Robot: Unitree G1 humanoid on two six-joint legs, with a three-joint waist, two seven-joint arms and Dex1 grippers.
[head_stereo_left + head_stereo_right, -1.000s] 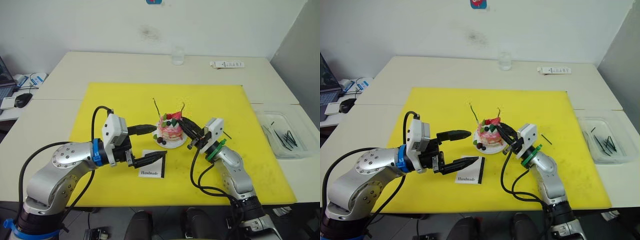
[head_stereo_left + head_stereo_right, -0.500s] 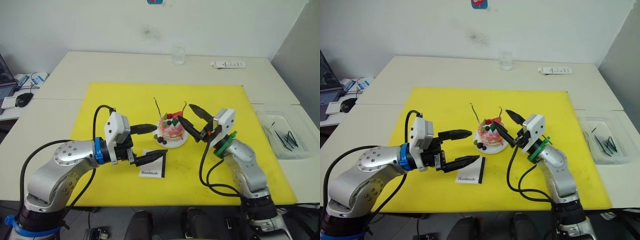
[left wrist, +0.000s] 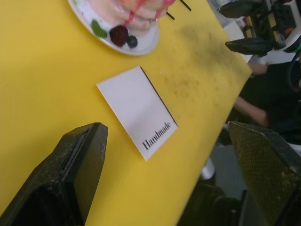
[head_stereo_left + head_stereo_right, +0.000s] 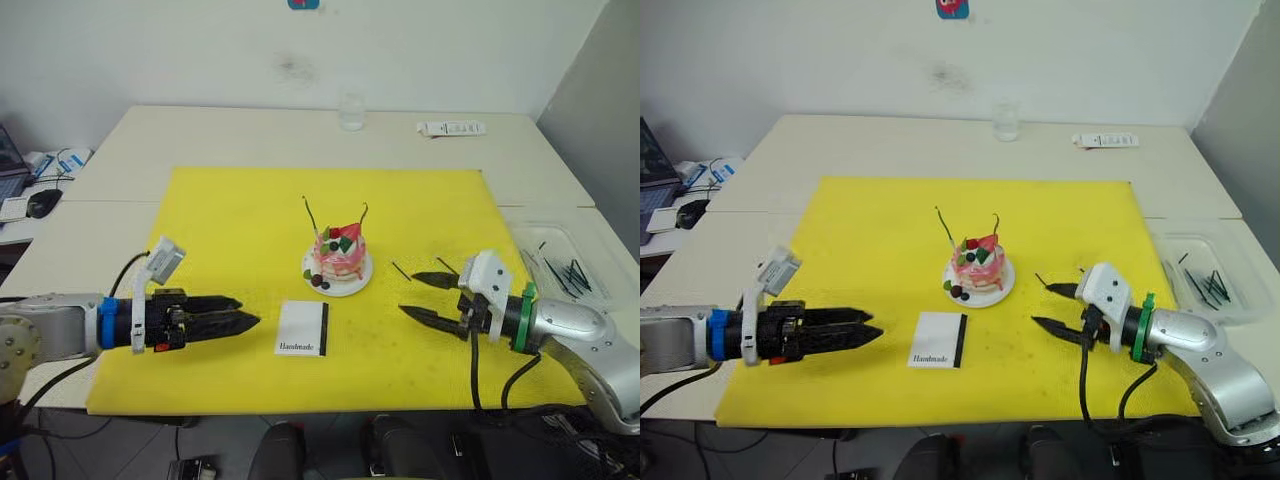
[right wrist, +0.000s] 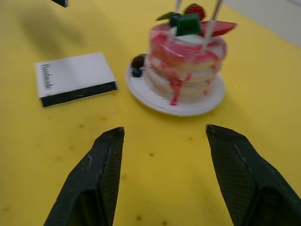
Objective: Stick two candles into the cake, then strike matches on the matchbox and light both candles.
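A glass (image 4: 351, 110) and a remote (image 4: 452, 128) are sitting at the table's far edge, a tray (image 4: 556, 262) of matches (image 4: 572, 272) to the right. The pink cake (image 4: 339, 256) is carrying two candles (image 4: 310, 213) mid-mat (image 4: 230, 220), the matchbox (image 4: 303, 328) lying just before it. The left gripper (image 4: 240, 320) is wide open, the right gripper (image 4: 420, 296) is gaping empty

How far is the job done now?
Done: both candles stand in the cake. In hand: nothing; the left gripper and right gripper are open and empty. Left: striking matches on the matchbox, lighting both; no flame shows.
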